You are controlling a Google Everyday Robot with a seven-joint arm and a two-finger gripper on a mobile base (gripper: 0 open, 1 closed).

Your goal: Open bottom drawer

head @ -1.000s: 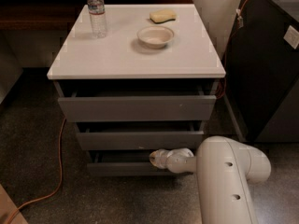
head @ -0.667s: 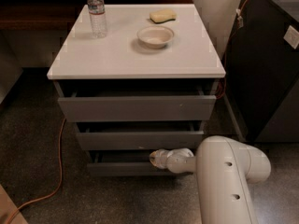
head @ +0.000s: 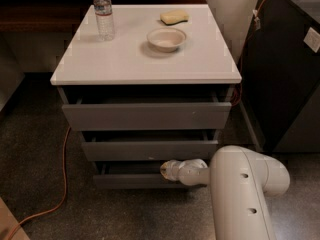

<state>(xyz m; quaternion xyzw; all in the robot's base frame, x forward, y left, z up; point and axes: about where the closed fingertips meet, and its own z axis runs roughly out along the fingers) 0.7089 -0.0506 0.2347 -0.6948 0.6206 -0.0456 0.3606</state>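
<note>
Down at six o'clock, the gripper sits at the bottom drawer's top edge (whether it grips, I cannot tell); the bottle at eleven o'clock bears an unreadable label.

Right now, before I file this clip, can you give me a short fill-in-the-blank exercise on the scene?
The end effector sits at the upper edge of a drawer, the ____ of three.
The water bottle on the cabinet top stands ____.
The floor cable is ____ in colour.
Missing words: bottom; upright; orange.
</note>
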